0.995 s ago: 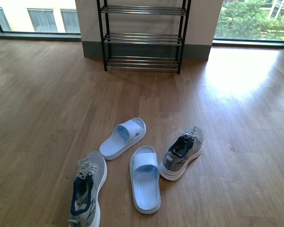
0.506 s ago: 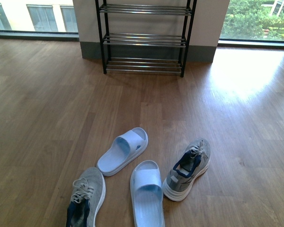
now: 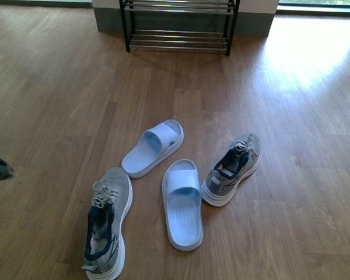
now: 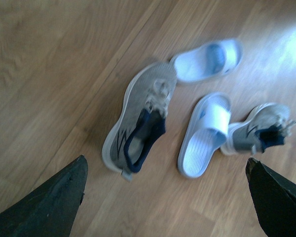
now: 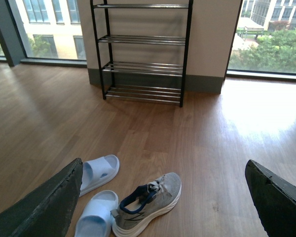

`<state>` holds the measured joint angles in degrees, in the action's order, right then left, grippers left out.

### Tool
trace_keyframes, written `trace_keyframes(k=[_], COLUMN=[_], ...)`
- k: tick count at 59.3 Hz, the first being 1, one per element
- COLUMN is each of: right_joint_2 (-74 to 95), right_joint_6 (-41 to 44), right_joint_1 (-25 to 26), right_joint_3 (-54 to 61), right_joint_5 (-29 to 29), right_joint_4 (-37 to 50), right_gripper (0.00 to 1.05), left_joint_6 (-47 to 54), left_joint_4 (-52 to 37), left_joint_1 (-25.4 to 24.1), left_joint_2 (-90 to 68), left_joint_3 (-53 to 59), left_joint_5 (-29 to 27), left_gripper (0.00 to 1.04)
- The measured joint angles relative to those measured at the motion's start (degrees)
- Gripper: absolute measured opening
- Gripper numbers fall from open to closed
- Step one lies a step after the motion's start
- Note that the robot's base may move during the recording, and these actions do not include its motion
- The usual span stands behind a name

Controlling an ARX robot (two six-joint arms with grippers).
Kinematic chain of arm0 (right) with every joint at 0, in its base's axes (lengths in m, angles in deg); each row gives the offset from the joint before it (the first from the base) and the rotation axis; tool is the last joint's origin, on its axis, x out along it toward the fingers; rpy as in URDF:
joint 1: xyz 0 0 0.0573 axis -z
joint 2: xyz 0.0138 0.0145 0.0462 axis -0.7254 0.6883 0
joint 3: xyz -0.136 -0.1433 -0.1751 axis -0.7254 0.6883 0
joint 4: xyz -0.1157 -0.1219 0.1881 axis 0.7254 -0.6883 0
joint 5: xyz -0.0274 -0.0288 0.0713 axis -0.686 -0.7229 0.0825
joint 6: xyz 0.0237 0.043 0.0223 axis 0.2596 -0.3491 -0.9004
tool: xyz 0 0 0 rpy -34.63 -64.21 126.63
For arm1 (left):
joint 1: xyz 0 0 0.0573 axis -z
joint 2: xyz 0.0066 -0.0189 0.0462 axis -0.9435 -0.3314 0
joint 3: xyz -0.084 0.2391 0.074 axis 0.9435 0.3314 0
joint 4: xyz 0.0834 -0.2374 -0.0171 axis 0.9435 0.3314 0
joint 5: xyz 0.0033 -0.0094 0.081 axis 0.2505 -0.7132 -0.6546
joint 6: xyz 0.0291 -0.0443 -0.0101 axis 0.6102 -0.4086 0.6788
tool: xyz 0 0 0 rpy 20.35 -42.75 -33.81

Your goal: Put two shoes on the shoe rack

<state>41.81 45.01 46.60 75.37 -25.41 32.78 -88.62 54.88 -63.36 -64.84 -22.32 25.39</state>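
Grey shoe (image 4: 138, 121) ahead of wide-spread left pincer (image 4: 165, 163); well apart

shoe rack (image 3: 178, 26): far back on floor (image 3: 58, 116) | rear slide (image 3: 153, 147): mid-floor, well before rack | near slide (image 3: 182, 203): just before rear slide | left sneaker (image 3: 108, 224): left of near slide | right sneaker (image 3: 232, 169): just beside near slide's right

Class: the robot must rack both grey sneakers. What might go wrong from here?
The pale blue slide sandal lies close beside the right grey knit sneaker; a grasp might catch it instead.
The black-framed shoe rack with chrome bars stands far away; a carried sneaker could slip on the way.
Its shelves are spaced bars; a sneaker may sit tilted.
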Motion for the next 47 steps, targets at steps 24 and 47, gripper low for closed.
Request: trace_keyframes(k=[24, 47], right_joint_2=[0.00, 0.00], right_joint_6=[0.00, 0.00], right_joint_1=[0.00, 0.00], right_joint_3=[0.00, 0.00], right_joint_5=[0.02, 0.02], right_joint_4=[0.00, 0.00], right_gripper=[0.95, 0.95], left_joint_6=[5.79, 14.91], left_joint_4=[2.03, 2.86], left_joint_1=[1.62, 5.57], left_joint_2=[-38.62, -57.99], left_joint_3=[-20.15, -34.38], left_joint_5=[-6.51, -10.27], left_gripper=[0.95, 0.95])
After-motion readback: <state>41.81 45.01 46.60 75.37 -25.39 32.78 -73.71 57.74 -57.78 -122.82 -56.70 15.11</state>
